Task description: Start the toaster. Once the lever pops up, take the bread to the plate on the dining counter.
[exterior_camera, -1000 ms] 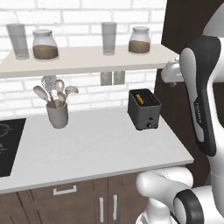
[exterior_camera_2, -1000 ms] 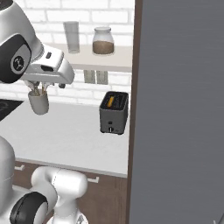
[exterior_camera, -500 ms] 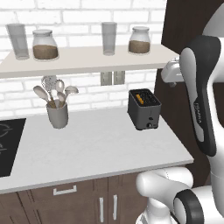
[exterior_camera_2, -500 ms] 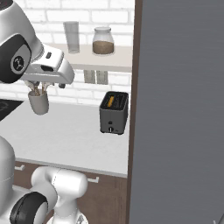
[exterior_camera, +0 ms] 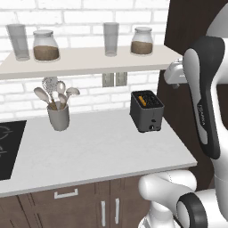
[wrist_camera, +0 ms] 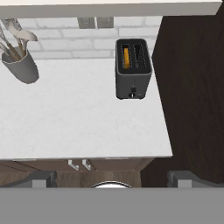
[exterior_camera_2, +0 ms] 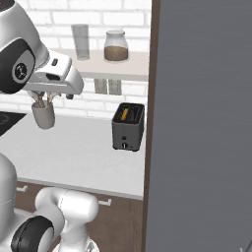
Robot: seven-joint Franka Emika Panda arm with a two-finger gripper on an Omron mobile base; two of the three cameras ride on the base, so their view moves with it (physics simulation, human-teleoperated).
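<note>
My arm is glossy white in rounded segments, with dark grey bands at the joints and small grey lettering down its forearm link. Beside the counter, its bulbous white base carries a black joint ring.

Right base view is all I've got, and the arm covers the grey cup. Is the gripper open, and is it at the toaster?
Observer: In the hand view the gripper is open, fingertips wide apart, and the toaster is well ahead, untouched.
Operator: What's in that cup?
Observer: The utensil cup holds spoons and a slotted skimmer.
Operator: Anything else on the shelf?
Observer: Its left end carries a second glass and a second jar.
</note>
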